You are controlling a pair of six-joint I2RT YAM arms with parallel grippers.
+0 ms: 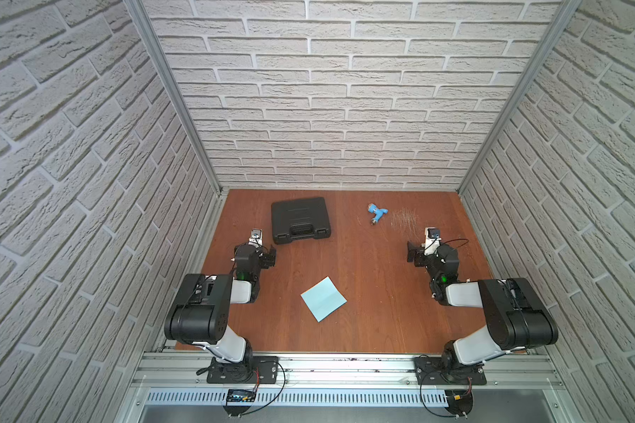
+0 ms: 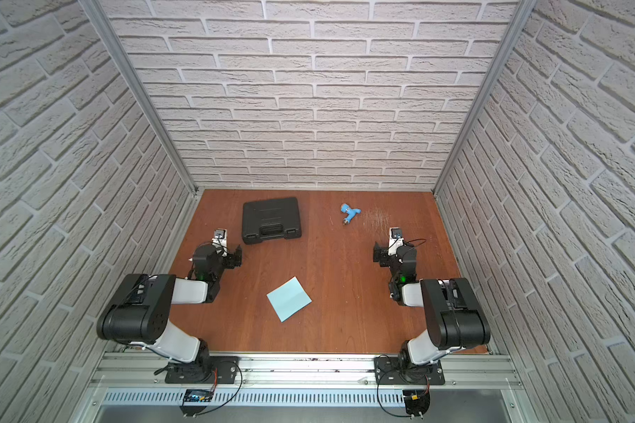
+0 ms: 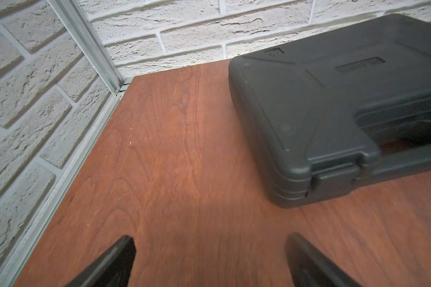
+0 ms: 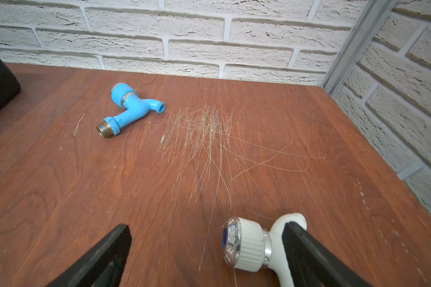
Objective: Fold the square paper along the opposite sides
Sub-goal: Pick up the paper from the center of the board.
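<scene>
The brown wooden tabletop (image 1: 374, 311) carries one thin light blue square paper sheet (image 1: 323, 299), one black plastic case (image 1: 300, 219), one blue plastic tap (image 4: 132, 109) and one white plastic tap (image 4: 249, 244), making two taps. Two black-and-white robot arms stand at its near edge, left arm (image 1: 198, 311) and right arm (image 1: 510, 315).

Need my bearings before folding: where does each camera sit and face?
Top views: high over the front rail, looking down toward the back wall; left arm, right arm, square paper, black case.
Left wrist: on the left arm, facing the back-left corner; open left gripper, black case.
Right wrist: on the right arm, facing the back-right corner; open right gripper, blue tap, white tap.
Shared: top and left wrist views both show the black case.
</scene>
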